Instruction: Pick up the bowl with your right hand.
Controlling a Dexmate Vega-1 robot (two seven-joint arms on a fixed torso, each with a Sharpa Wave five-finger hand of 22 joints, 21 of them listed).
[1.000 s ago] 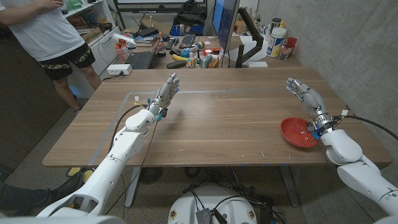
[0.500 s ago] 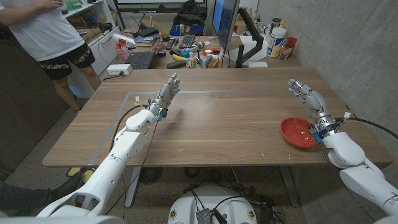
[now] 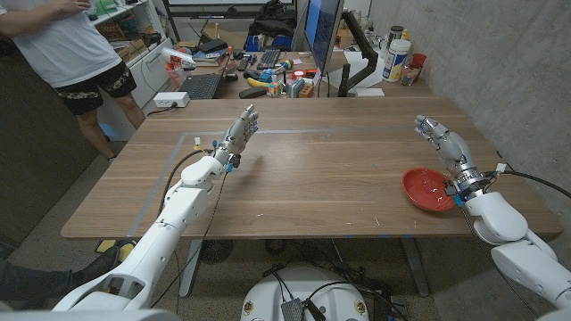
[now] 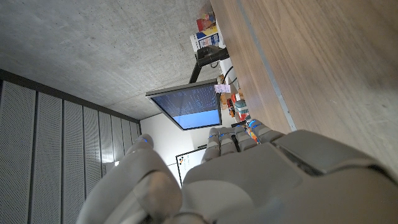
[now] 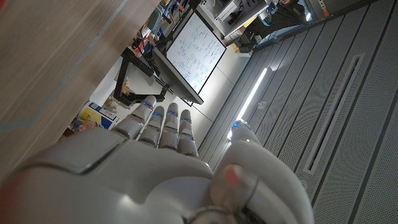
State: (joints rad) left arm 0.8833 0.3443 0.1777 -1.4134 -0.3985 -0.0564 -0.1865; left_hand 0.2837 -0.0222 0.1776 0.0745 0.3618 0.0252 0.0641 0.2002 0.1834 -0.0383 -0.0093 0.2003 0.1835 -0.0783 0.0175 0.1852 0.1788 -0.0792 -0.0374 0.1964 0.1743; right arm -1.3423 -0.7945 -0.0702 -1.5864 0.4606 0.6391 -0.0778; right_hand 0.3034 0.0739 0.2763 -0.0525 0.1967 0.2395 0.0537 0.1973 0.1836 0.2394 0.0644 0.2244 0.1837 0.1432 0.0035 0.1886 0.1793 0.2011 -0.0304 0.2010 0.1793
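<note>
A shallow red bowl [image 3: 427, 188] sits on the wooden table [image 3: 312, 169] near its front right corner. My right hand [image 3: 442, 143] hovers just behind and to the right of the bowl, fingers straight and together, holding nothing; its wrist is beside the bowl's right rim. In the right wrist view the right hand [image 5: 155, 162] shows its palm with fingers stretched out together. My left hand [image 3: 236, 135] is raised over the table's left half, fingers extended and empty. The left wrist view shows the left hand's palm [image 4: 249, 174] above the tabletop.
A person [image 3: 67, 45] stands beyond the table's far left corner. Behind the far edge is a cluttered desk with a monitor [image 3: 323, 31], a keyboard [image 3: 202, 86] and small items. A concrete wall runs along the right.
My right hand and forearm have drifted slightly to the right, away from the bowl's centre. The left arm and the bowl have not moved.
</note>
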